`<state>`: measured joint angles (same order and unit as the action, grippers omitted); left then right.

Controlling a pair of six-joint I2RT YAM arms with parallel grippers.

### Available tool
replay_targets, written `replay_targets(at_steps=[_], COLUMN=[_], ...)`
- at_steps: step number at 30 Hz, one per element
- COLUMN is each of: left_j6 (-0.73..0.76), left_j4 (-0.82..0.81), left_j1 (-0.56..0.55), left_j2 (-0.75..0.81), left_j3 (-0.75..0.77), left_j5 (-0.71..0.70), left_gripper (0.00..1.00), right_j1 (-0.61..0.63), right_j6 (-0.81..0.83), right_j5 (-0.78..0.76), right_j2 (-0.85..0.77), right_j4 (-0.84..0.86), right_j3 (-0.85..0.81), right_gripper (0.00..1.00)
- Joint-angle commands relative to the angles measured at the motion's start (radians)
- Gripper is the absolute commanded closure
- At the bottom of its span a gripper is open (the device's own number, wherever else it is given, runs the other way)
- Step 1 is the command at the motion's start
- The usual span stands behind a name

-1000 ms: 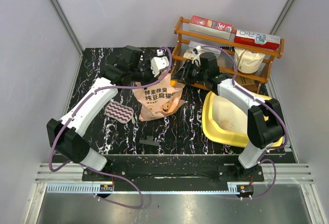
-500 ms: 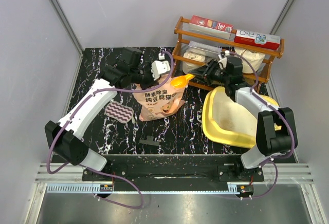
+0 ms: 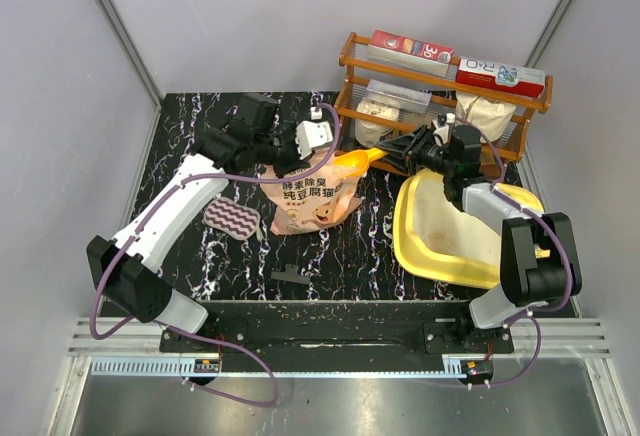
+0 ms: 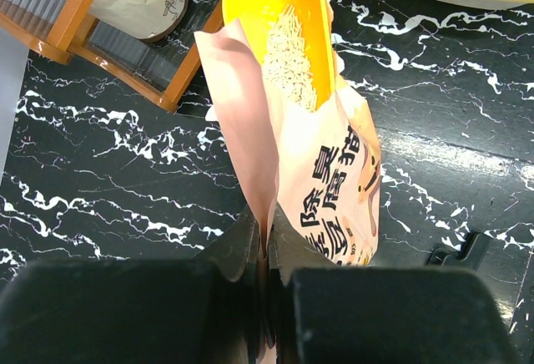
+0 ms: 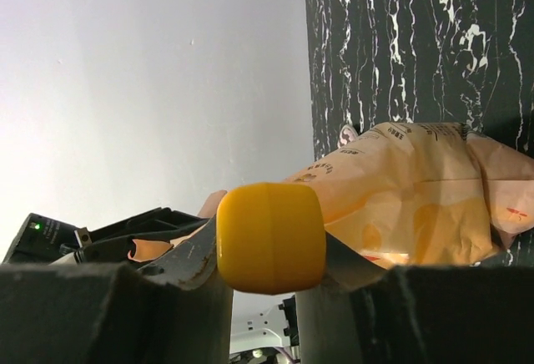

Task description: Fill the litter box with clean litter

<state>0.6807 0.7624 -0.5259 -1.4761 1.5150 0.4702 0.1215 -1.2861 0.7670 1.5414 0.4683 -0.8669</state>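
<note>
The peach-orange litter bag with Chinese writing stands mid-table. My left gripper is shut on its top edge, holding it open; the bag also shows in the left wrist view. My right gripper is shut on the handle of the small yellow-orange scoop. The scoop bowl holds pale beige litter granules at the bag's mouth. The right wrist view shows the scoop's handle end between the fingers. The yellow litter box lies at right, tilted, with a thin layer of litter inside.
A wooden rack at the back right holds white sacks and two cartons on top. A striped purple-white pad lies left of the bag. A small dark clip lies in front of the bag.
My right arm has moved a little to the right, drawing the scoop partly out of the bag's mouth with litter in it. The left gripper keeps holding the bag.
</note>
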Motion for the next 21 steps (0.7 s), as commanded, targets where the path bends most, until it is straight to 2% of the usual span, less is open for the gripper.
replay_targets(at_steps=[1,5,10,14,18,21], left_j6=[0.034,0.040,0.045,0.056,0.065,0.066], left_j4=[-0.075,-0.075,-0.075,-0.061,-0.060,-0.057], left_j1=[0.010,0.007,0.007,0.004,0.004,0.004], left_j2=[0.065,0.057,0.045,0.043,0.036,0.040], left_j3=[0.083,0.099,0.113,0.126,0.129,0.132], left_j5=[-0.007,-0.010,-0.013,-0.012,-0.021,-0.021], left_gripper=[0.99,0.99,0.99,0.99,0.99,0.98], right_j1=[0.013,-0.043,-0.042,-0.082,-0.072,-0.095], right_j6=[-0.082,-0.094,-0.169,-0.183,-0.234,-0.251], right_j5=[-0.008,0.139,0.080,0.176,0.156,0.224], right_j2=[0.042,0.036,0.072,0.088,0.131,0.135], right_j4=[0.112,0.141,0.214,0.253,0.317,0.355], right_j3=[0.025,-0.012,0.048,0.014,0.038,0.026], right_gripper=[1.00,1.00,1.00,1.00,1.00,1.00])
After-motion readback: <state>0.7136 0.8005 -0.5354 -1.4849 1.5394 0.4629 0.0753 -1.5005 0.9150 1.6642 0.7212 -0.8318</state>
